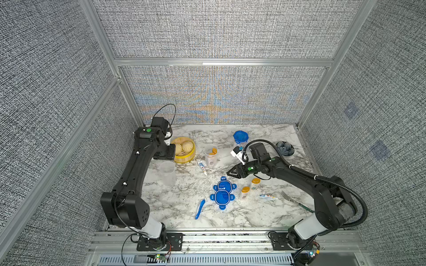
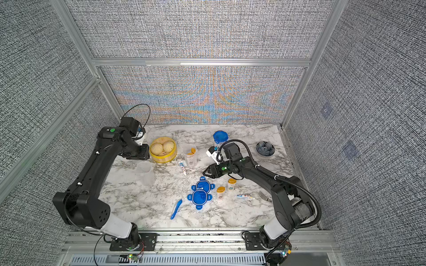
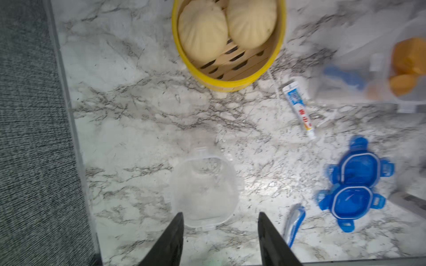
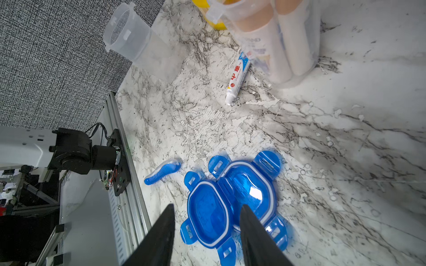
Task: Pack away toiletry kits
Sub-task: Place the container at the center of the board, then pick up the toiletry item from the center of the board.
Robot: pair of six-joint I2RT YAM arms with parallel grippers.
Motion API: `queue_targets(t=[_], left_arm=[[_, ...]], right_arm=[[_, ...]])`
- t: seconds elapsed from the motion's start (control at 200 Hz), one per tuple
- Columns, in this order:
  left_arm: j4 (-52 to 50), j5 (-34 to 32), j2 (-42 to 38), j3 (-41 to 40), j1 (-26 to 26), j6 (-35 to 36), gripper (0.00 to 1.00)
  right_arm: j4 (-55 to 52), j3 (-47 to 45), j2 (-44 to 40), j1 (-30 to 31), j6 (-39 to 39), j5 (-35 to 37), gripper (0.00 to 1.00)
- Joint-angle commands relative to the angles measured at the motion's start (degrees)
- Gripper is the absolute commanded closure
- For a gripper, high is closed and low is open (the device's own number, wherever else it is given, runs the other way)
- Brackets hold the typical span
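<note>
We judge the packing to be midway. Of three clear tubs, the lidded tub (image 1: 241,136) stands at the back. The part-filled tub (image 1: 211,159) holds two orange-capped bottles and, blurred, what seems a toothbrush. The empty tub (image 1: 167,173) stands open.

Our left tool (image 3: 220,215) hovers above the empty tub, jaws apart, holding nothing. Our right tool (image 4: 206,207) hangs over two loose lids (image 1: 222,192), jaws likewise apart and empty.

Loose on the surface (image 1: 179,207) lie two bottles (image 1: 245,193), two toothpaste tubes (image 1: 202,167) and one blue toothbrush (image 1: 200,208). The next move likely calls for a low, flat pinch on the tube beside the part-filled tub.
</note>
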Motion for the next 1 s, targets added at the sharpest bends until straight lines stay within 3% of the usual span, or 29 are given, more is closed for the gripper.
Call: queue_targets(t=[0.0, 0.11, 0.2, 0.5, 0.996], left_arm=[[8.87, 9.96, -2.85, -5.17, -2.15, -12.25, 0.48], [20.81, 12.68, -5.44, -12.60, -5.12, -23.35, 0.43], [25.15, 11.98, -5.22, -14.86, -7.79, -27.19, 0.42], [34.89, 8.61, 0.79, -19.90, -13.55, -32.43, 0.48], [39.27, 8.31, 12.77, -20.20, -14.24, -32.72, 0.55]], right_arm=[[1.41, -0.59, 0.34, -0.62, 2.29, -0.25, 0.52], [1.64, -0.43, 0.88, -1.47, 4.67, -0.30, 0.52], [1.97, -0.66, 0.84, -1.96, 5.79, -0.51, 0.52], [3.34, -1.66, -0.06, -2.66, 7.55, -0.25, 0.53], [4.61, -2.66, -0.26, -4.10, 8.77, -1.03, 0.53]])
